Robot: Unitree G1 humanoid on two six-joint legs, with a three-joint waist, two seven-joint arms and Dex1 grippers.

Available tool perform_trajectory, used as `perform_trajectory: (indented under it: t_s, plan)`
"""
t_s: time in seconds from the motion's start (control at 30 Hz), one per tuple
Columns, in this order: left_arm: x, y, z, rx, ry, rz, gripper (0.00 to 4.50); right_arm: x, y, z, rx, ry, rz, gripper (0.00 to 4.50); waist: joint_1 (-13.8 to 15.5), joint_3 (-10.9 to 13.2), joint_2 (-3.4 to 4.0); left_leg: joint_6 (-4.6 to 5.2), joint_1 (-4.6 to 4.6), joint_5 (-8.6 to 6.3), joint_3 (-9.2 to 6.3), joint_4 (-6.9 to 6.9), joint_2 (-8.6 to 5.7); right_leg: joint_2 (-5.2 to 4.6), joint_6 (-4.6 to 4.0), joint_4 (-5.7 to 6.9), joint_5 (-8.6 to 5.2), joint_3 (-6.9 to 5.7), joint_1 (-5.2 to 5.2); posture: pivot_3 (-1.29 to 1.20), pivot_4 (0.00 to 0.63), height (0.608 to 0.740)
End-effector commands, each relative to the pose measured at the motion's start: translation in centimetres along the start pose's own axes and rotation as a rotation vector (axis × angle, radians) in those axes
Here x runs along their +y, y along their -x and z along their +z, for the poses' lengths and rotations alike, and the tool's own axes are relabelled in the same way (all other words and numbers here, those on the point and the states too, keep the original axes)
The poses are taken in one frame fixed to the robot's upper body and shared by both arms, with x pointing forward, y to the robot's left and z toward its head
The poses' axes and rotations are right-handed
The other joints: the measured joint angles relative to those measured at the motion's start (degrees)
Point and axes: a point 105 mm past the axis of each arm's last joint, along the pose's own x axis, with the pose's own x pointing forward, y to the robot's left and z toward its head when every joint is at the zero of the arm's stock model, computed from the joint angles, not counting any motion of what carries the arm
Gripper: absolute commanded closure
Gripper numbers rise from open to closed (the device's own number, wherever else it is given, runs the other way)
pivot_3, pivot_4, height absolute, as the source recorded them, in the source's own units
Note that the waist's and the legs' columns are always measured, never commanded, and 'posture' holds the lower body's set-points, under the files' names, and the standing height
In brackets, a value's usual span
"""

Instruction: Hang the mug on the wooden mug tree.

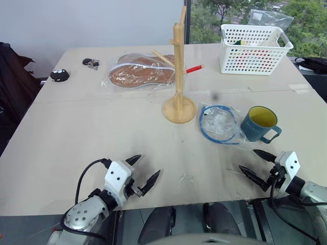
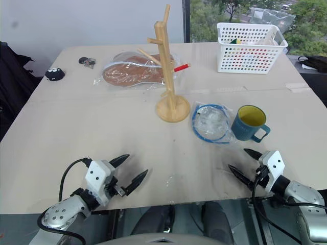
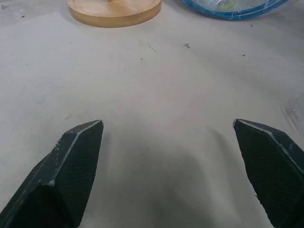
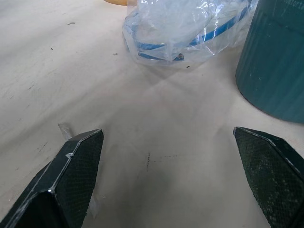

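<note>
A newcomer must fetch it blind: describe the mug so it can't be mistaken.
Start at the wooden mug tree standing mid-table. Beside its base lies a bagged coil of blue cable, and just past that stands the mug, upright. It is the only cup there: teal-blue outside, bright yellow inside, one loop handle.

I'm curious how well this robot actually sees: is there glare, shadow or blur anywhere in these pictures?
Left eye view: even daylight, and the mug and wooden mug tree are sharp. Right wrist view: the clear bag glints with bright highlights, and a soft shadow lies on the table between the fingers. Left wrist view: a similar soft shadow between its fingers, otherwise clear.
</note>
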Motion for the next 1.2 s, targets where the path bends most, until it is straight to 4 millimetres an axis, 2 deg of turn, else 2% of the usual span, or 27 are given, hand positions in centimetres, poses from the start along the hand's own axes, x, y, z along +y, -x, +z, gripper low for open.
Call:
perform_trajectory:
  t_s: [0.03, 0.23, 0.67, 0.77, 0.93, 1.2]
  plan:
    - [-0.5, 0.1, 0.1, -0.028, -0.018, -0.027, 0.00, -0.7, 0.4, 0.8, -0.024, 0.025, -0.019, 0.09, 0.0, 0.0, 0.00, 0.00, 0.00, 0.00, 0.00, 0.00, 0.00, 0.00, 0.00, 0.00, 0.00, 0.00, 0.00, 0.00, 0.150, 0.740]
    - [-0.9, 0.4, -0.5, -0.037, -0.005, -0.046, 0.00, -0.7, 0.3, 0.9, -0.027, 0.029, -0.019, 0.09, 0.0, 0.0, 0.00, 0.00, 0.00, 0.00, 0.01, 0.00, 0.00, 0.00, 0.00, -0.01, 0.00, 0.00, 0.00, 0.00, 0.150, 0.740]
    - [-1.0, 0.2, 0.5, -0.051, -0.008, -0.056, 0.00, -0.5, 0.1, 1.3, -0.041, 0.025, -0.011, 0.09, 0.2, 0.0, 0.00, 0.01, 0.00, 0.00, 0.00, 0.00, 0.00, 0.00, 0.00, -0.01, 0.00, 0.00, 0.00, 0.00, 0.150, 0.740]
    - [-1.0, 0.2, 0.6, -0.054, -0.008, -0.060, 0.00, -0.2, -0.4, 1.9, -0.067, 0.001, 0.000, 0.09, 0.3, 0.0, 0.00, 0.00, 0.00, 0.00, 0.01, 0.00, 0.00, 0.00, 0.00, -0.01, 0.00, 0.00, 0.00, 0.00, 0.150, 0.740]
    - [-0.8, 0.0, 1.8, -0.102, -0.018, -0.099, 0.00, 0.1, -3.3, 3.3, -0.142, -0.185, -0.012, 0.09, 0.1, 0.0, -0.04, 0.01, 0.01, 0.00, 0.00, 0.00, 0.02, 0.02, 0.00, -0.01, 0.00, 0.00, 0.00, 0.00, 0.150, 0.740]
    - [-1.3, 0.2, 6.2, -0.175, -0.105, -0.301, 0.00, 1.2, -7.4, 5.3, -0.188, -0.508, 0.055, 0.09, 0.1, 0.0, 0.00, 0.00, -0.06, 0.00, -0.08, -0.01, 0.00, 0.00, 0.02, 0.00, 0.03, -0.06, -0.06, 0.00, 0.150, 0.740]
